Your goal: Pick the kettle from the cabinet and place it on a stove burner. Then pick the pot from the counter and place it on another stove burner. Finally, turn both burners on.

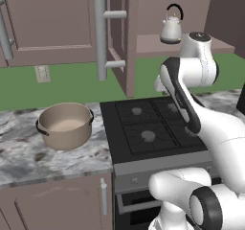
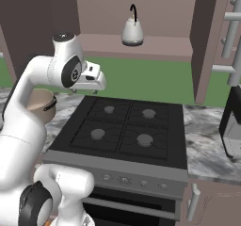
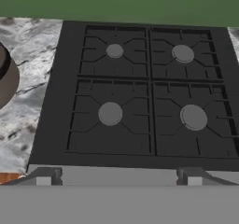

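Standing wide apart and empty, the jaws of the gripper (image 2: 100,83) hover over the stove (image 3: 51,125), centre left of the right base view. Nothing is done yet, I judge. The kettle (image 1: 171,28) sits on the cabinet (image 1: 148,44) shelf, upper right; the pot (image 1: 65,125) rests on the bench (image 1: 28,162), lower left. All four burners lie bare; the door edge crowds the reach upward.

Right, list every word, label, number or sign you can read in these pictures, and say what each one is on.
None can be read.
The kettle, the pot and the cabinet doors carry no lettering.
The stove's front knobs show no legible marks; too small to tell.
The wall outlet is blank.
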Tool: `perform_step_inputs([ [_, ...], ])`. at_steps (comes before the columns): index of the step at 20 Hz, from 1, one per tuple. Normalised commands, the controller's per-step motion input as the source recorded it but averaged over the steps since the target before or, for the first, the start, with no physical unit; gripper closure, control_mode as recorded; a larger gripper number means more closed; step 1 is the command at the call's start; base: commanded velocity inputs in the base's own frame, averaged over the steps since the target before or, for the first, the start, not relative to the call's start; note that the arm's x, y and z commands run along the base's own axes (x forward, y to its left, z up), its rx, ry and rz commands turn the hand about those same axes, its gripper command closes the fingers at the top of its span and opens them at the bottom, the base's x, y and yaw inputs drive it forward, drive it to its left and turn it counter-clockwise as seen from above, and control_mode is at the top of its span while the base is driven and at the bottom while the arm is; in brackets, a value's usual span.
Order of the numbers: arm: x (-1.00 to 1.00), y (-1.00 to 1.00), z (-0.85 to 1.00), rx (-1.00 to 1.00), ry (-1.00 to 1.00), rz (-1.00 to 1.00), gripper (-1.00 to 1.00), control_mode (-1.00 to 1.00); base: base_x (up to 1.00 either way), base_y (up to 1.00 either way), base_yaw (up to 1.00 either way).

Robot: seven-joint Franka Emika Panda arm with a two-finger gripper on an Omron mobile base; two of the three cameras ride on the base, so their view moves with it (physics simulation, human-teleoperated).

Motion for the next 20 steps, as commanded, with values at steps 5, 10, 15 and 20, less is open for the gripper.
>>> perform_step_inputs([
  [5,0.0,-0.12,0.24,0.0,-0.18,0.0,-1.0,-1.0,0.0,0.0,0.0],
  [10,0.0,-0.16,0.29,0.0,-0.22,0.0,-1.0,-1.0,0.0,0.0,0.0],
  [15,0.0,-0.18,0.28,0.0,-0.22,0.0,-1.0,-1.0,0.0,0.0,0.0],
  [20,0.0,-0.18,0.36,0.0,-0.17,0.0,-1.0,-1.0,0.0,0.0,0.0],
])
